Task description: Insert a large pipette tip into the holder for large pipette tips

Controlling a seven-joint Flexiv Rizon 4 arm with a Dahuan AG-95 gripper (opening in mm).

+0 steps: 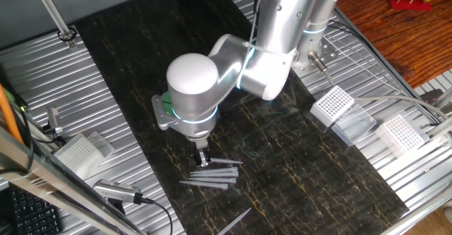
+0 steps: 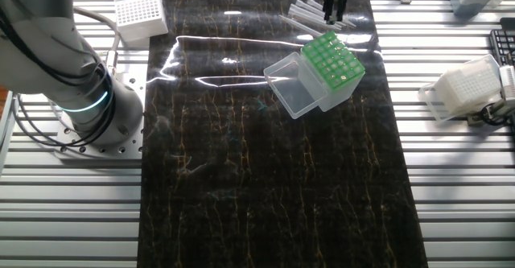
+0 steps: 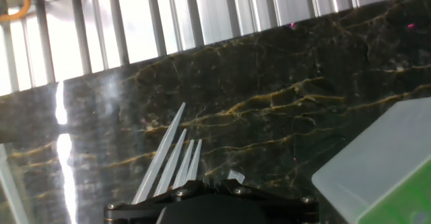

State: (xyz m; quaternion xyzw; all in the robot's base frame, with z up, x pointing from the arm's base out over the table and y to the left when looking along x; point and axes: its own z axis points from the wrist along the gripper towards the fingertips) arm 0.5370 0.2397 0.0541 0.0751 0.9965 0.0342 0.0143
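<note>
Gripper (image 1: 203, 157) sits low over the loose pile of pale grey tapered plastic pipette tips (image 1: 212, 175) on the dark marbled mat (image 1: 318, 185). Its black fingers are at or just above the tips nearest the arm. I cannot tell how wide the jaws stand, nor whether a tip is between them: in the hand view the black gripper body covers the wide ends of the tips, and only their pointed ends fan out beyond it.

I judge the step in hand to be the pickup; no tip is seen lifted clear of the mat.

Just beside the pile, on the arm's side, lies the translucent pale blue-grey box with the green perforated top (image 2: 331, 68), the holder for large tips. It sits skewed on the mat, clear lid (image 2: 290, 87) swung open.

Next move calls for one tip gripped alone, raised, turned point-down and aligned over a single green hole. Neighbouring tips lie touching, so I note a risk of dragging a second one.
</note>
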